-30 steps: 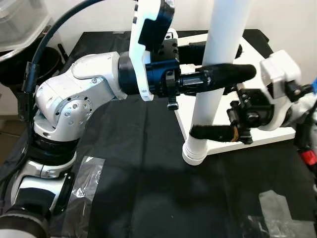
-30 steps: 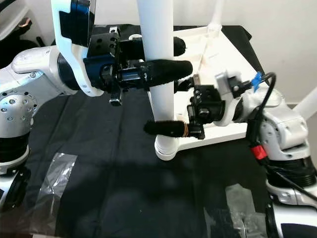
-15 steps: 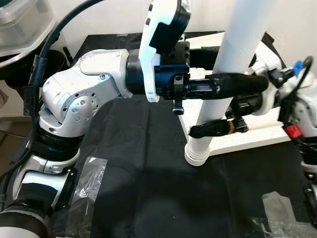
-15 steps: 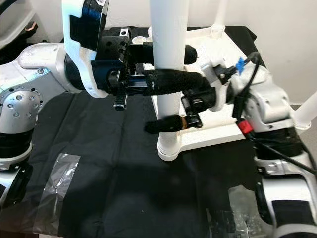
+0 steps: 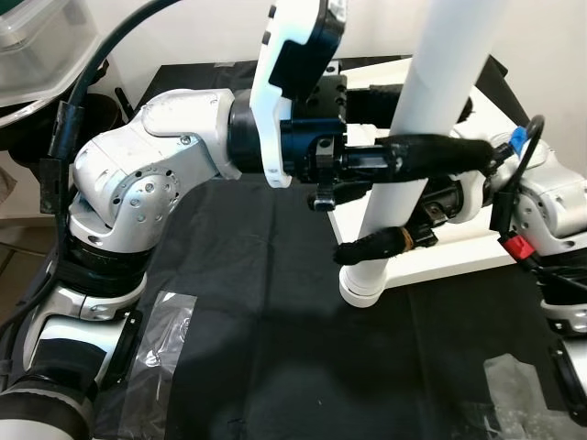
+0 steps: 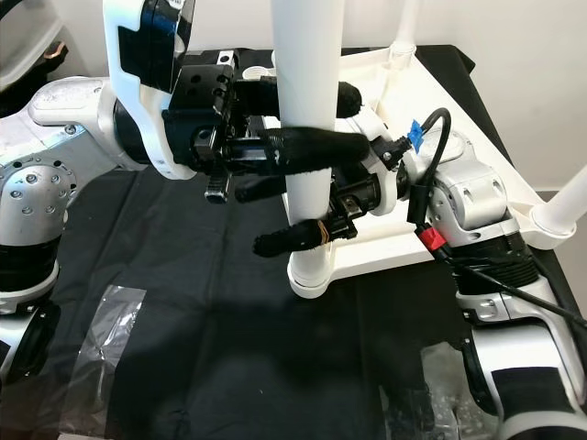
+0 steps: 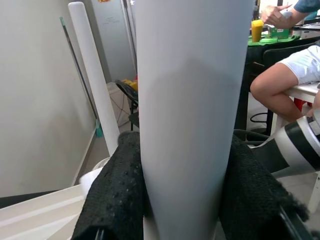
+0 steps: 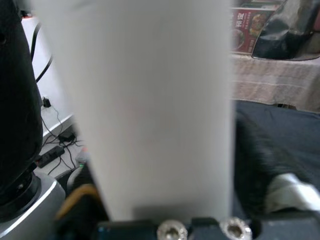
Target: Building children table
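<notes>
Left tool (image 5: 417, 151) clamps and right tool (image 6: 307, 234), still open, surrounds the white leg (image 5: 413, 156), its top seemingly cropped.

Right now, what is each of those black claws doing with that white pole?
Left gripper: closed on the white table leg, higher up.
Right gripper: open around the same leg, lower down near its base.

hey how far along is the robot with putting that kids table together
Partly done. The white tabletop lies upside down on the black cloth, with legs at the far corner and right corner. In hand: the left gripper is shut on, and, lower, the right gripper is still open around, the near white leg, upright at its corner. I cannot tell whether it is seated. The table remains unflipped.
</notes>
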You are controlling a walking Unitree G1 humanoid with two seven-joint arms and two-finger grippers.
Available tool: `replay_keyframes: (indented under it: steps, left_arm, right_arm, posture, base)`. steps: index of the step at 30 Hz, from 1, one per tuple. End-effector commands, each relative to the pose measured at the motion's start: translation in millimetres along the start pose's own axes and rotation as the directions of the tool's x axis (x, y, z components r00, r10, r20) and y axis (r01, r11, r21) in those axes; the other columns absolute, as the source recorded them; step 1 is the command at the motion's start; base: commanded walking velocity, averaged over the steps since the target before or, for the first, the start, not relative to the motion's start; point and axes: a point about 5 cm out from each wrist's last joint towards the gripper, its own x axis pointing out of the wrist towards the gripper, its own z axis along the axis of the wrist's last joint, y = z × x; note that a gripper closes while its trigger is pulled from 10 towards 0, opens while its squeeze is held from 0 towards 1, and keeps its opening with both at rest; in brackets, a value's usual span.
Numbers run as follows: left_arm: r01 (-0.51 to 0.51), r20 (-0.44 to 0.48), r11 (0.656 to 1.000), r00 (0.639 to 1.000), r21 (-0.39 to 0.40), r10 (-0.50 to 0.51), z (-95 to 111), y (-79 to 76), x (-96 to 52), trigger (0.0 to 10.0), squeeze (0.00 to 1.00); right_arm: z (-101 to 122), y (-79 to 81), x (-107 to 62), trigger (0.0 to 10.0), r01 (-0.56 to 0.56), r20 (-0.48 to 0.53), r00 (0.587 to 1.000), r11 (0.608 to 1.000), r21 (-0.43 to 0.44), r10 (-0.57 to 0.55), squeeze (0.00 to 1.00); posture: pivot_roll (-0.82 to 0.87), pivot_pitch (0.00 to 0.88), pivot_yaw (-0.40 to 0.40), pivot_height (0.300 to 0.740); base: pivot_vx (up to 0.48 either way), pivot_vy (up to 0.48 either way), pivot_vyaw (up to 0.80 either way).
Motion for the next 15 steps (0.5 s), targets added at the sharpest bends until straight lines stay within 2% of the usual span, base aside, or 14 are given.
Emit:
replay_keyframes:
  steps: [1,9,10,11,12,13,15]
  left_arm:
    - [0.027,-0.061,0.998,0.998,-0.054,-0.031,-17.3,-3.8,5.1,0.0,0.0]
    - [0.024,-0.062,0.999,0.998,-0.045,-0.027,-17.6,-2.4,6.3,0.0,0.0]
    - [0.02,-0.059,0.999,0.998,-0.042,-0.023,-17.4,-1.8,6.4,4.9,0.75]
    - [0.01,-0.048,0.999,0.999,-0.039,-0.012,-16.2,-0.4,6.4,8.9,1.0]
    - [0.003,-0.039,0.999,0.999,-0.038,-0.005,-15.4,0.6,6.3,8.9,1.0]
    - [-0.006,-0.034,0.999,0.999,-0.039,0.005,-14.2,2.1,6.0,10.0,1.0]
    - [-0.018,-0.027,0.999,0.999,-0.043,0.016,-13.3,3.6,5.6,10.0,1.0]
  right_arm:
    - [-0.4,-1.5,3.8,0.0,-0.023,-0.015,1.0,1.0,-0.004,0.023,0.0]
    - [-1.2,-1.0,2.4,0.0,-0.013,-0.018,1.0,1.0,-0.01,0.013,0.0]
    - [-1.4,-0.9,2.1,0.0,-0.009,-0.013,1.0,1.0,-0.013,0.008,0.0]
    - [-1.8,-0.5,1.2,0.0,0.0,-0.006,1.0,1.0,-0.013,0.0,0.0]
    - [-2.0,-0.2,0.5,0.0,0.005,-0.001,1.0,1.0,-0.014,-0.005,0.0]
    - [-2.8,0.8,-1.0,0.0,0.022,0.005,1.0,1.0,-0.012,-0.022,0.0]
    - [-3.2,1.7,-2.3,0.0,0.037,0.012,0.999,0.999,-0.01,-0.037,0.0]
  posture:
    - [0.08,0.226,0.101,0.74]
    - [0.07,0.218,0.098,0.74]
    - [0.07,0.218,0.098,0.74]
    - [0.07,0.217,0.098,0.74]
    - [0.07,0.217,0.098,0.74]
    - [0.07,0.216,0.097,0.74]
    - [0.06,0.215,0.098,0.74]
  base:
    - [0.0,0.0,0.0]
    - [0.0,0.0,0.0]
    - [0.0,0.0,0.0]
    - [0.0,0.0,0.0]
    - [0.0,0.0,0.0]
    - [0.0,0.0,0.0]
    - [0.0,0.0,0.0]
